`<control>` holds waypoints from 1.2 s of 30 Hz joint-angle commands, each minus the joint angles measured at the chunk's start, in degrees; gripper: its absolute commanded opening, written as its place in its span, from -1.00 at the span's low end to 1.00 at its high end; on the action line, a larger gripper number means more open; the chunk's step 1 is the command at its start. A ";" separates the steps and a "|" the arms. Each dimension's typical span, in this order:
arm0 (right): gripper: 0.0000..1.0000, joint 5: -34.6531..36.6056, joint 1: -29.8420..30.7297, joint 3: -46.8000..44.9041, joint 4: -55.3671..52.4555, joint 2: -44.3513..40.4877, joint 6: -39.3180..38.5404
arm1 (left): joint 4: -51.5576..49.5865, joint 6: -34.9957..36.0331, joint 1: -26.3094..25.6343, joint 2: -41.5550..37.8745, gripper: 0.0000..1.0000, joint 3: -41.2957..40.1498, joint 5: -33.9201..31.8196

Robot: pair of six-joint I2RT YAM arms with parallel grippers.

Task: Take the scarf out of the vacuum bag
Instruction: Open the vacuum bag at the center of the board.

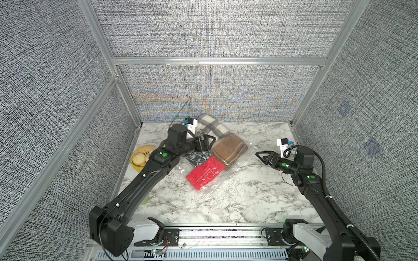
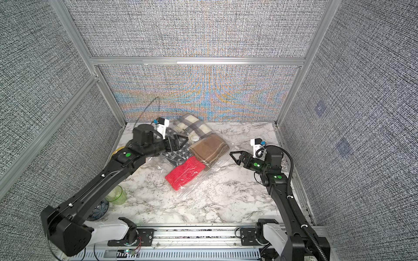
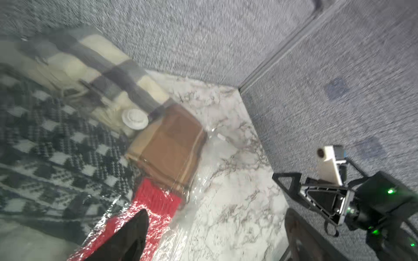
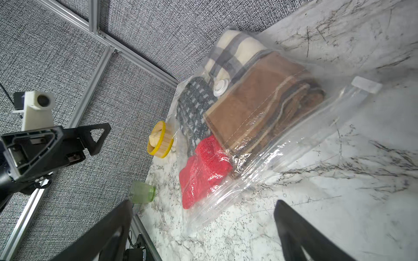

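Observation:
The vacuum bag (image 1: pixel 217 183) (image 2: pixel 194 184) lies on the marble table, clear and crinkly, with a round white valve (image 3: pixel 135 119) (image 4: pixel 220 87) on its face. Inside are several folded scarves: a cream and grey plaid one (image 1: pixel 210 125), a brown one (image 1: pixel 228 150), a red knit one (image 1: pixel 204 172) (image 4: pixel 203 169) and a black-and-white patterned one (image 3: pixel 56 144). My left gripper (image 1: pixel 209 141) (image 3: pixel 217 217) hovers open over the bag near the valve, holding nothing. My right gripper (image 1: pixel 259 154) (image 4: pixel 203 203) stands open above bare table, right of the bag.
A yellow bamboo steamer (image 1: pixel 141 158) with buns sits at the left edge. A green cup (image 2: pixel 116 195) and a dark patterned dish (image 2: pixel 99 211) stand under the left arm. A small white clip (image 4: pixel 366 84) lies by the bag's right corner. Fabric walls enclose three sides.

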 commanded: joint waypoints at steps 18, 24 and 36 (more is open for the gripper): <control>0.98 -1.10 -1.73 -0.42 3.60 3.88 0.85 | -18.55 18.62 -16.61 29.05 0.69 7.44 -22.68; 0.98 0.79 -3.86 -1.87 3.36 0.98 1.37 | -21.22 20.85 -19.71 32.28 0.75 9.72 -29.89; 0.97 4.32 -4.45 -3.75 3.23 -3.20 1.86 | -22.33 20.96 -24.10 37.98 0.76 12.90 -39.45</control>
